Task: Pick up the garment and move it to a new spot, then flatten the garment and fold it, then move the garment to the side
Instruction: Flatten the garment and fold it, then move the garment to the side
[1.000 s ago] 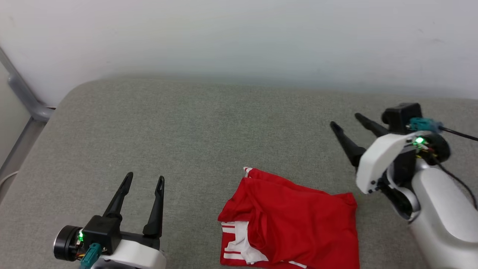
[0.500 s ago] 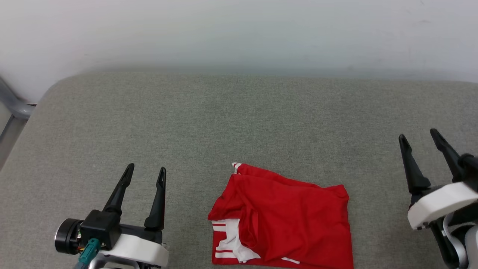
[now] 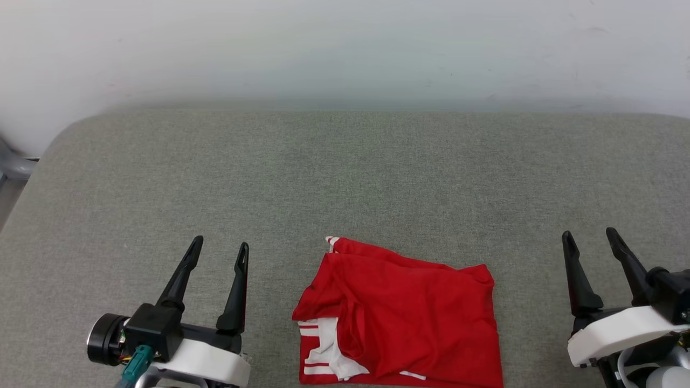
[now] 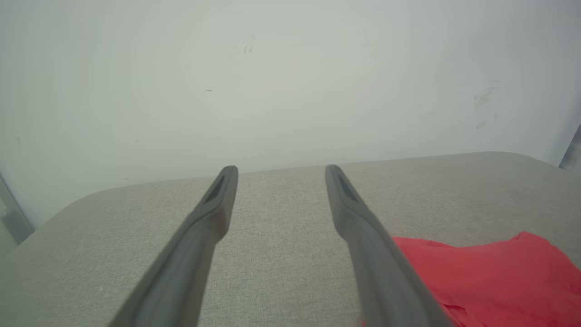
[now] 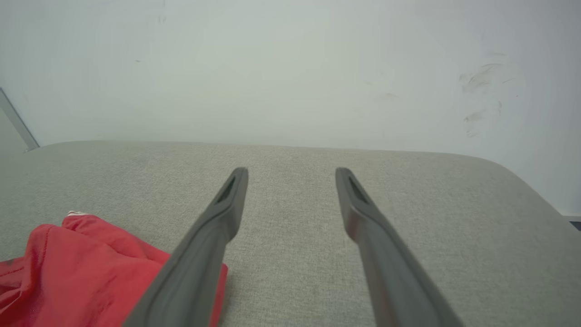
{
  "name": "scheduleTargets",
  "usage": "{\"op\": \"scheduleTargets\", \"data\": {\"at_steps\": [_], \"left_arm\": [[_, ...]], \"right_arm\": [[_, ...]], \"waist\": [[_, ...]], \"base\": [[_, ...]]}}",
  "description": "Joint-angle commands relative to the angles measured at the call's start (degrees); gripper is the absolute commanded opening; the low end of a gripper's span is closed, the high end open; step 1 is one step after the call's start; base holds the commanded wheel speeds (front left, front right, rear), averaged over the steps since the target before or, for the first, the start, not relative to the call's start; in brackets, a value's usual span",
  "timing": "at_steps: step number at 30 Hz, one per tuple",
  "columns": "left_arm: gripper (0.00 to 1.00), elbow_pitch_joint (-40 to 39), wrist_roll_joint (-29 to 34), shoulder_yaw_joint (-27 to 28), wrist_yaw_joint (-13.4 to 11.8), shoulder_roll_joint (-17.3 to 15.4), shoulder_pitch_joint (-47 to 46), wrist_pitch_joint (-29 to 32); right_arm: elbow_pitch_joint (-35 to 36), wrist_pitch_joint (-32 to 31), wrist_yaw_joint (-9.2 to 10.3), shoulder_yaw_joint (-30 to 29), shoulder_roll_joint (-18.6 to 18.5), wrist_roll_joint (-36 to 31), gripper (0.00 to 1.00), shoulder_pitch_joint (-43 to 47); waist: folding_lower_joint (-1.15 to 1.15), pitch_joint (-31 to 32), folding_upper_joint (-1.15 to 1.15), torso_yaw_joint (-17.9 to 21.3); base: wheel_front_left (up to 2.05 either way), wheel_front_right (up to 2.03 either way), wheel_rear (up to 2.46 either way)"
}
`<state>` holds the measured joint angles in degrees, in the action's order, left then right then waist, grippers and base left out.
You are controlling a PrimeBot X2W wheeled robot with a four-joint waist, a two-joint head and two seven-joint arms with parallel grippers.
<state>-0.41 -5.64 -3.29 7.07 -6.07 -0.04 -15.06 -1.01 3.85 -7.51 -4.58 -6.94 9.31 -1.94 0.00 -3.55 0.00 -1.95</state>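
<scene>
We see the grey padded surface (image 3: 345, 172) curve round a corner at the upper left and run off the right edge, its far edge against the pale wall (image 3: 345, 48). A broad open stretch spans the middle. The garment (image 3: 399, 318) lies loosely folded at bottom centre. Our left gripper (image 3: 221, 243), lower left, and right gripper (image 3: 588, 234), lower right, stand spread wide, holding nothing, each apart from the cloth.

left end effector (image 3: 221, 242): black tapered fingers (image 3: 180, 274) | white shell (image 3: 207, 364) | teal connector (image 3: 135, 365)
</scene>
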Motion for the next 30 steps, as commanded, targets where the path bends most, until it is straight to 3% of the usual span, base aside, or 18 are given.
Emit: {"op": "scheduleTargets", "data": {"at_steps": [1, 5, 8, 9, 15, 20, 25, 30], "left_arm": [[1.0, -0.27, 0.38, -0.05, 0.15, 0.22, 0.32, -0.14], [1.0, -0.56, 0.38, 0.15, 0.23, 0.22, 0.02, -0.14], [1.0, -0.77, 0.44, 0.41, 0.25, 0.24, -0.22, -0.14], [1.0, -0.79, 0.55, 0.51, 0.25, 0.33, -0.22, -0.14], [1.0, -0.6, 0.98, 0.06, 0.33, 0.48, -1.0, -0.14], [1.0, -0.37, 1.01, -0.71, 0.38, 0.65, -2.28, -0.14], [1.0, -0.11, 1.12, -1.1, 0.37, 0.62, -3.68, -0.14], [1.0, 0.17, 1.05, -1.37, 0.39, 0.57, -4.45, -0.14]], "right_arm": [[-0.02, 0.09, 0.05, 0.05, 0.41, -0.18, 1.0, 0.83], [0.34, -2.14, 0.05, 0.46, 0.12, 0.23, 1.0, 0.97], [0.92, -7.27, 0.05, 1.8, -0.86, 0.75, 1.0, 1.26], [2.61, -15.77, 0.05, 4.23, -1.48, 3.57, 1.0, 1.59], [7.61, -36.68, 0.05, 6.46, -2.63, 8.93, 1.0, 2.45], [10.16, -49.51, 0.04, 6.62, -1.8, 8.95, 1.0, 1.05], [8.63, -56.15, 0.04, 5.85, -0.22, 7.74, 1.0, 0.17], [5.34, -57.56, 0.04, 4.86, 1.66, 7.63, 1.0, -1.5]], "waist": [[0.0, -0.02, 0.0, 0.0], [0.0, -0.18, 0.0, -0.12], [0.0, -0.55, 0.0, -0.35], [0.0, -1.08, 0.0, -0.61], [0.0, -2.68, 0.0, -1.36], [0.0, -4.49, 0.0, -2.69], [0.0, -6.32, 0.0, -4.6], [0.0, -7.73, 0.0, -6.48]], "base": [[0.0, 0.0, 0.0], [0.0, 0.0, 0.0], [0.0, 0.0, 0.0], [0.0, 0.0, 0.0], [0.0, 0.0, 0.0], [0.0, 0.0, 0.0], [0.0, 0.0, 0.0], [0.0, 0.0, 0.0]]}}
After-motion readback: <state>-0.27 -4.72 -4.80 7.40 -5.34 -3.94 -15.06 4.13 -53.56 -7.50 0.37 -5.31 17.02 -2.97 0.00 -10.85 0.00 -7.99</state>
